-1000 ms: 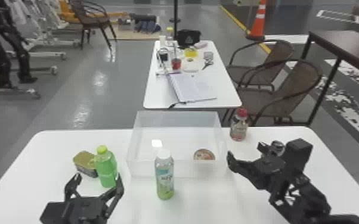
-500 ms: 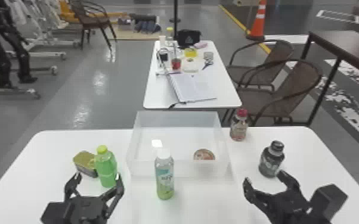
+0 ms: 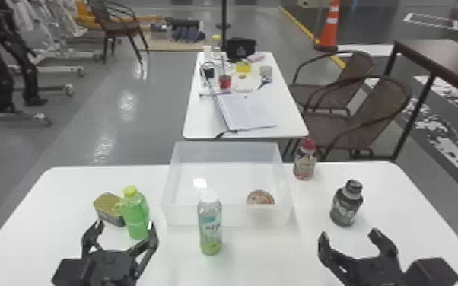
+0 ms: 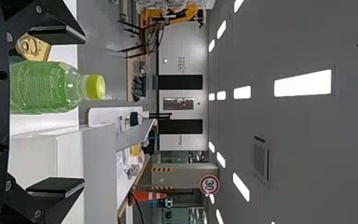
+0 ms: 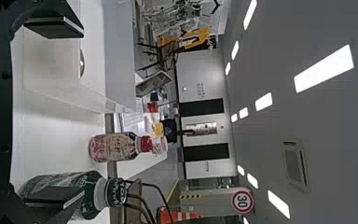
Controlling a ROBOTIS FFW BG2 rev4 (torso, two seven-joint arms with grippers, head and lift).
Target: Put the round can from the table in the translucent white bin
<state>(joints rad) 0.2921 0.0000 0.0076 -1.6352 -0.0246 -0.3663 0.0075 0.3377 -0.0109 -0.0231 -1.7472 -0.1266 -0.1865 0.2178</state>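
Observation:
In the head view the round can [image 3: 261, 197] lies inside the translucent white bin [image 3: 229, 215], near its right wall. My right gripper [image 3: 348, 236] stands open and empty at the table's front right, short of the dark bottle. My left gripper [image 3: 124, 225] is parked open at the front left, just short of the green bottle. In the left wrist view my left gripper [image 4: 58, 112] has its fingers wide apart, the green bottle beyond them. The right wrist view has my right gripper [image 5: 56, 112] with fingers apart, one overlapping the dark bottle; the can's edge [image 5: 81, 63] shows through the bin [image 5: 51, 70].
A green bottle [image 3: 136, 215] stands beside a rectangular tin [image 3: 107, 207] left of the bin. A clear bottle [image 3: 210, 228] stands before the bin. Right of it are a red-capped bottle [image 3: 305, 161] and a dark bottle [image 3: 346, 205]. A second table [image 3: 197, 118] stands behind.
My right gripper has drawn back from beside the bin toward the front edge of the table, uncovering the dark bottle. The left arm and the can have stayed where they were.

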